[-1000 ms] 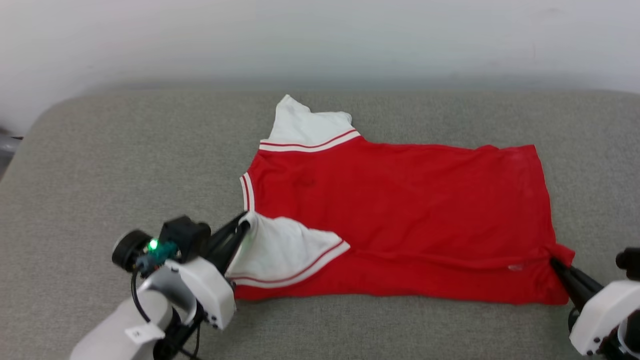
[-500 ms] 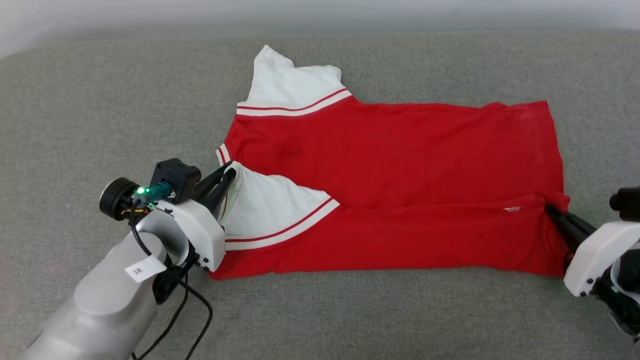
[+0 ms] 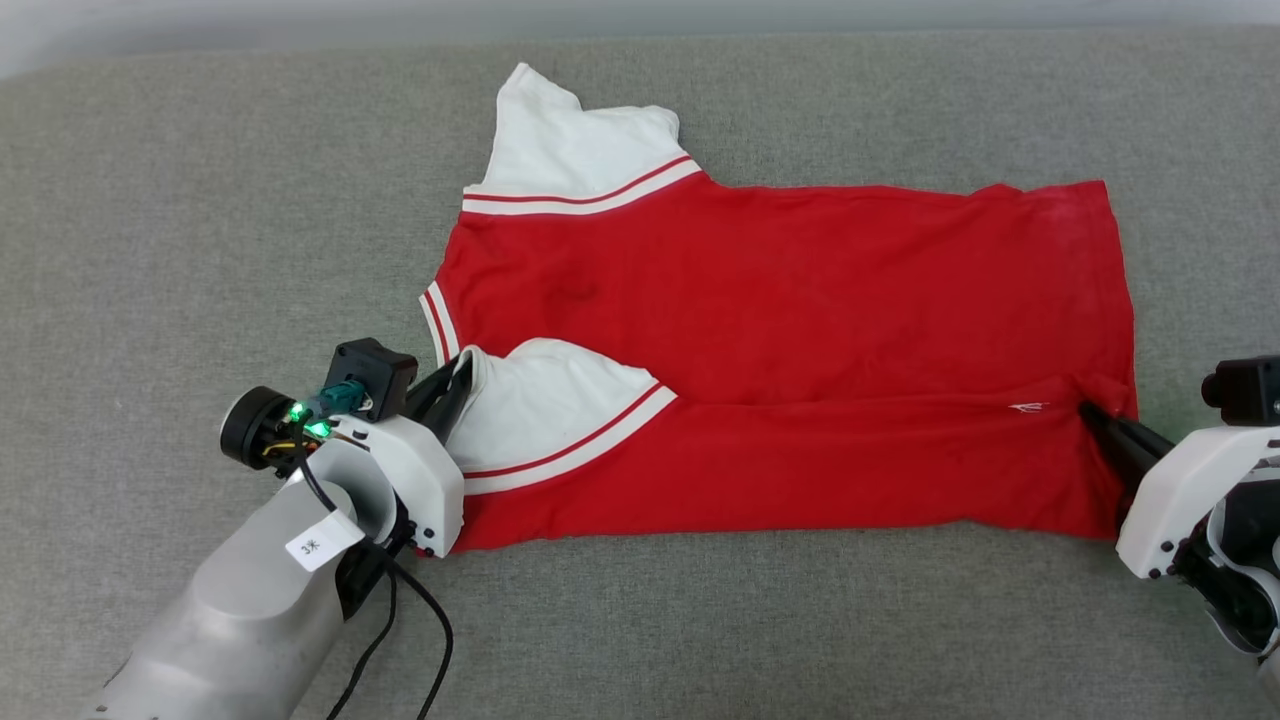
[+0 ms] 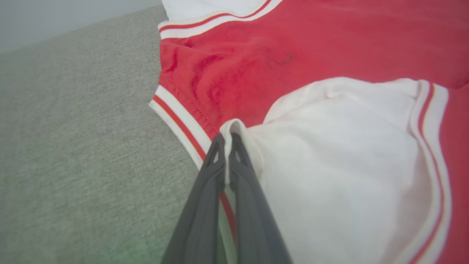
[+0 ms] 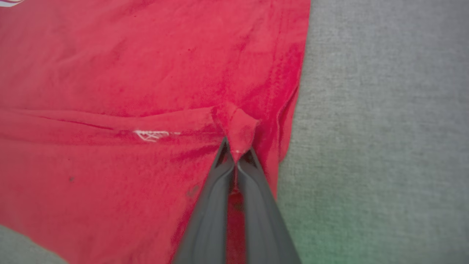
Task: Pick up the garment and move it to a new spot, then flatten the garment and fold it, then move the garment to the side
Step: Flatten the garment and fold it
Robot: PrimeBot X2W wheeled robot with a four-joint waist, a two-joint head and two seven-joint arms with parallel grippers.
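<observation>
Claws on both arms grip a red shirt [image 3: 780, 320] lying sideways on a grey cushion [image 3: 200, 200] in the head view. The left claw [image 3: 458, 378] is clenched on the edge of the near sleeve [image 3: 550, 415], which is turned in over the red body. The right claw [image 3: 1088, 412] pinches the hem corner [image 3: 1105, 390] at the other end, with a crease running between the two holds. The far sleeve [image 3: 580, 140] lies open and flat, pointing away from the robot. From the left wrist, the dark fingers [image 4: 205, 190] are pressed together on a thin ridge of white cloth, just beside the striped trim [image 4: 179, 121] at the neck. From the right wrist, that claw's tips are closed on a small peak of red cloth near the shirt's edge, bare cushion alongside. The lengthwise fold appears to be in hand, and both holds look slight. A pull by one arm ahead of the other could slip the pinch free and drop that end. It could also drag the whole shirt across the cushion and skew the crease. The turned-in sleeve could bunch under the fold if it is laid down slack.
</observation>
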